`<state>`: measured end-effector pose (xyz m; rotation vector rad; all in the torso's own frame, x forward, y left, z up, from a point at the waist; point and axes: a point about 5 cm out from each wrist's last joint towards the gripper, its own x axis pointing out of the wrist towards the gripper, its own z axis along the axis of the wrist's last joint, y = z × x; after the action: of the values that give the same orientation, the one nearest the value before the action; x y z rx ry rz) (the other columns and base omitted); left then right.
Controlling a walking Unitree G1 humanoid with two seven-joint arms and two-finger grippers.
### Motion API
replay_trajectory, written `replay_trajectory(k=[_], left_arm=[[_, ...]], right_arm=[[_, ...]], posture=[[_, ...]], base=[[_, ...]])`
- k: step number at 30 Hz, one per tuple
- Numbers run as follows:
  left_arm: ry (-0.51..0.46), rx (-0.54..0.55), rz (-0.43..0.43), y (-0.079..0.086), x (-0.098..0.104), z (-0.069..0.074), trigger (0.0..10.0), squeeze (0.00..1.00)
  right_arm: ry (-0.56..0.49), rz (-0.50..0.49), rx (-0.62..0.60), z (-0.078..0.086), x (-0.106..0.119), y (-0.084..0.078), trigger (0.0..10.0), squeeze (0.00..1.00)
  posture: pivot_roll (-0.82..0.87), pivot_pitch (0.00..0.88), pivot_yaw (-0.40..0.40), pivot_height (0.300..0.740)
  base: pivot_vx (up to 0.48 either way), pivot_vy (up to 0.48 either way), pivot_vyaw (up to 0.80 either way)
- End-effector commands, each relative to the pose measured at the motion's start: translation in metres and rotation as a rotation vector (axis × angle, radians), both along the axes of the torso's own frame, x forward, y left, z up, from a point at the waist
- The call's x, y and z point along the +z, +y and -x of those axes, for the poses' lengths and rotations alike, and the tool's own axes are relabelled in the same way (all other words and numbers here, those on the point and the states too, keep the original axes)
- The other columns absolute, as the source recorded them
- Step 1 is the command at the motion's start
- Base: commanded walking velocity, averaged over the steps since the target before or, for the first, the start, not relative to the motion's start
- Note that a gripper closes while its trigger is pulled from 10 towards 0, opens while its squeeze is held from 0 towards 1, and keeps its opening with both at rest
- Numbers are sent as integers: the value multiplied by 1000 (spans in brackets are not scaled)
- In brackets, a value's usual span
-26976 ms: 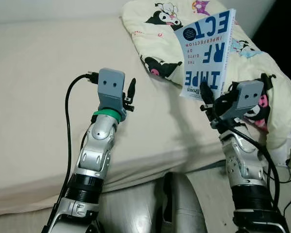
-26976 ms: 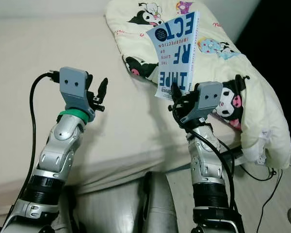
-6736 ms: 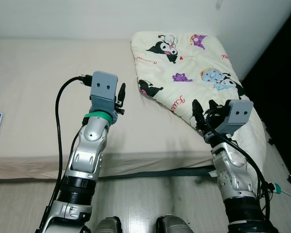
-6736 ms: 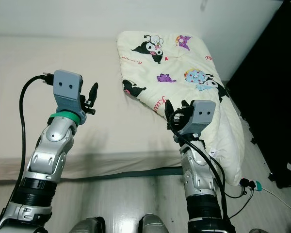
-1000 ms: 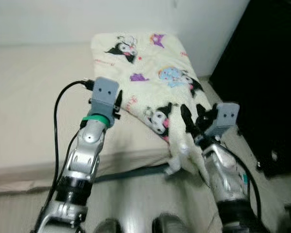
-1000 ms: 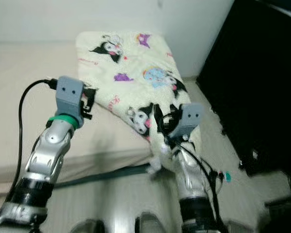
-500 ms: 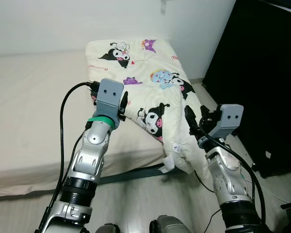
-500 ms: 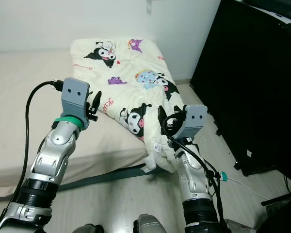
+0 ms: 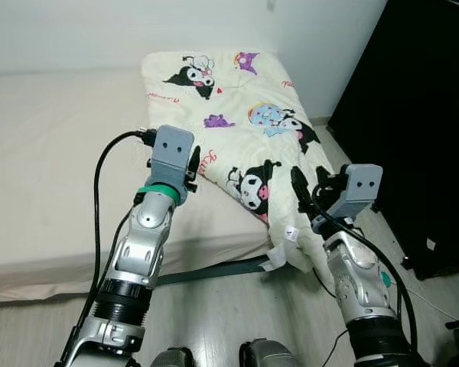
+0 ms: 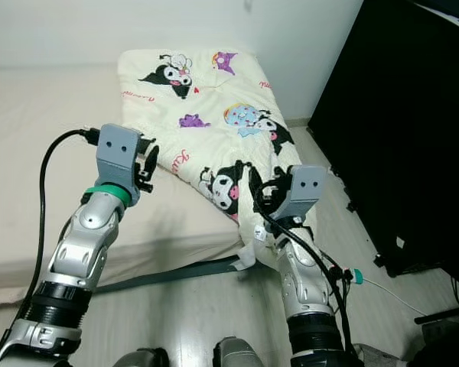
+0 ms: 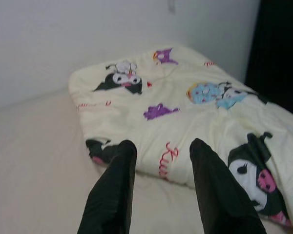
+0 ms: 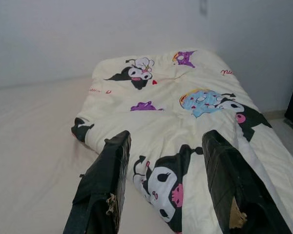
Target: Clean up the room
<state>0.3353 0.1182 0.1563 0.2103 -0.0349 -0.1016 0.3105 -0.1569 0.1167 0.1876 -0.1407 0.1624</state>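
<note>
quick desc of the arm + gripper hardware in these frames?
Two silver segmented arms with black joint rings. Each wrist carries a grey camera box and two long black fingers: left gripper, right gripper. Left wrist has a green band and a looping black cable; thinner black cables run along the right forearm.

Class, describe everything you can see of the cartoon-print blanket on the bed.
The blanket is pale yellow, soft and padded-looking, printed with black, purple and blue cartoon characters and red script. It lies folded and rumpled on the right end of the beige bed, its lower corner spilling over the edge toward the floor, with a small white tag there. Neither hand touches it.
</note>
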Motion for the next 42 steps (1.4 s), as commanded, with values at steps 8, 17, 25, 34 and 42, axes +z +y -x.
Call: replay_trajectory(k=[8, 17, 25, 34, 42], left_arm=[[28, -2, 6, -1, -7, 2, 10000, 0], [27, 0, 5, -1, -7, 2, 10000, 0], [25, 0, 2, -1, -7, 2, 10000, 0], [25, -2, -2, -1, -7, 2, 10000, 0], [26, -4, -6, -1, -8, 3, 10000, 0]], right_arm=[[18, -2, -12, 2, -5, -4, 10000, 0], [23, -5, -13, 2, -5, -4, 10000, 0], [24, -6, -15, 2, -5, -4, 10000, 0], [27, -9, -17, 2, -6, -4, 10000, 0], [30, -14, -20, 2, -7, -5, 10000, 0]], posture=[[-87, 0, 26, 695], [-87, 0, 24, 665], [-86, 0, 25, 640], [-85, 0, 26, 615], [-84, 0, 27, 580]], base=[[0, 0, 0], [0, 0, 0], [0, 0, 0], [0, 0, 0], [0, 0, 0]])
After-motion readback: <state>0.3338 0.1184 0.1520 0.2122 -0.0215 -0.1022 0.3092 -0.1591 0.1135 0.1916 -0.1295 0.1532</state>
